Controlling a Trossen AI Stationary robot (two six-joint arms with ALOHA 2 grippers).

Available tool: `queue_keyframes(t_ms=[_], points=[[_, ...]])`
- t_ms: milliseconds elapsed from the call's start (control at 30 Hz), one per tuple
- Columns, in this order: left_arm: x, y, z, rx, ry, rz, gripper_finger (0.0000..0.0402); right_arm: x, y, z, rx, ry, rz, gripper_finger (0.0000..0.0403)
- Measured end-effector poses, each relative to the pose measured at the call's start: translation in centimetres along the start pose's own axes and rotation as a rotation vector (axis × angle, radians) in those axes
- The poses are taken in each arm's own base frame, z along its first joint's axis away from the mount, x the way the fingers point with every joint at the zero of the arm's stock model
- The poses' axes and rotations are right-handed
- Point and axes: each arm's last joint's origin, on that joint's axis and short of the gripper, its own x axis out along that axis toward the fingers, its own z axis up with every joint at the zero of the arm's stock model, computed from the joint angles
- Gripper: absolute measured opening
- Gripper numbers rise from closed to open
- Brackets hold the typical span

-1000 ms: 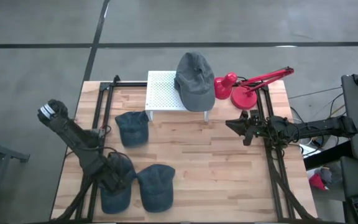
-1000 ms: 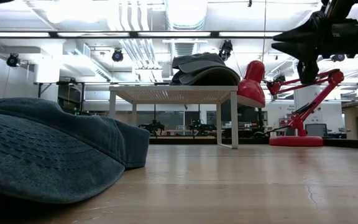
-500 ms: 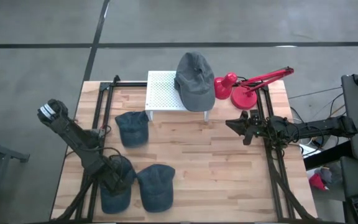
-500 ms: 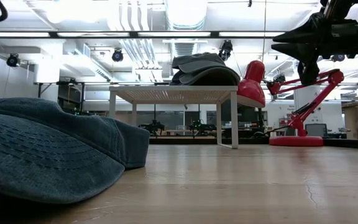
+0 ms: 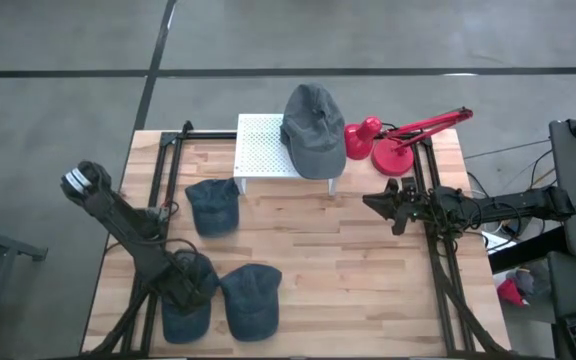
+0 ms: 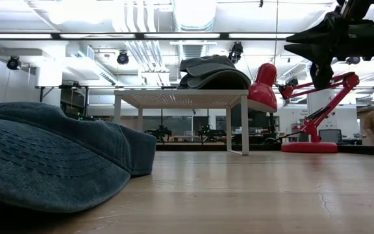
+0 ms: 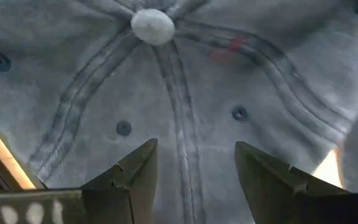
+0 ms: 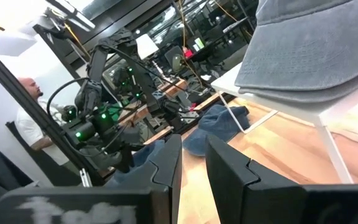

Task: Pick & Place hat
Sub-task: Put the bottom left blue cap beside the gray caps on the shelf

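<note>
Near the table's front-left corner, the left pincer (image 5: 190, 288) hangs open directly over a blue cap (image 7: 185, 93), fingers straddling its crown; the right pincer (image 5: 376, 203) waits, nearly closed, empty.

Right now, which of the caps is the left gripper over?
The front-left cap, beside its twin. The left gripper hangs directly above its crown, fingers open, unlike the cap by the stand.

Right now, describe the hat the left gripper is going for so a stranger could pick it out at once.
Start at the white perforated stand at the table's far edge, then come to the near edge, where two blue denim caps lie side by side. It is the cap nearer the left corner, under the left gripper, whose open fingers hover over its crown. Its neighbour lies uncovered.
</note>
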Motion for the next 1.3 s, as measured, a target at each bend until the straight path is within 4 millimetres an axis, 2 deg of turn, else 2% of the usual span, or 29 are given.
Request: queue_keyframes(t_ms=[167, 433, 533, 700, 1000, 1300], points=[[1.5, 0.2, 0.4, -0.021, -0.039, 0.056, 0.0204, 0.0, 0.0, 0.0, -0.001, 0.0, 0.0, 0.0068], [6.5, 0.2, 1.3, -0.002, -0.025, 0.046, 0.0204, 0.0, 0.0, 0.0, -0.012, 0.0, 0.0, 0.0068], [7.5, -0.1, 1.2, 0.001, 0.018, 0.025, 0.0204, 0.0, 0.0, 0.0, -0.012, -0.001, 0.0, 0.0068], [7.7, -0.3, 1.3, -0.006, 0.018, 0.023, 0.0165, 0.0, 0.0, 0.0, -0.012, -0.001, 0.0, 0.0068], [7.6, -0.1, 1.6, -0.003, -0.025, 0.034, 0.0014, 0.0, 0.0, 0.0, -0.016, -0.001, 0.0, 0.0068], [6.7, -0.2, 1.6, 0.015, -0.067, 0.001, 0.0002, 0.0, 0.0, 0.0, -0.026, -0.004, -0.004, 0.0068]])
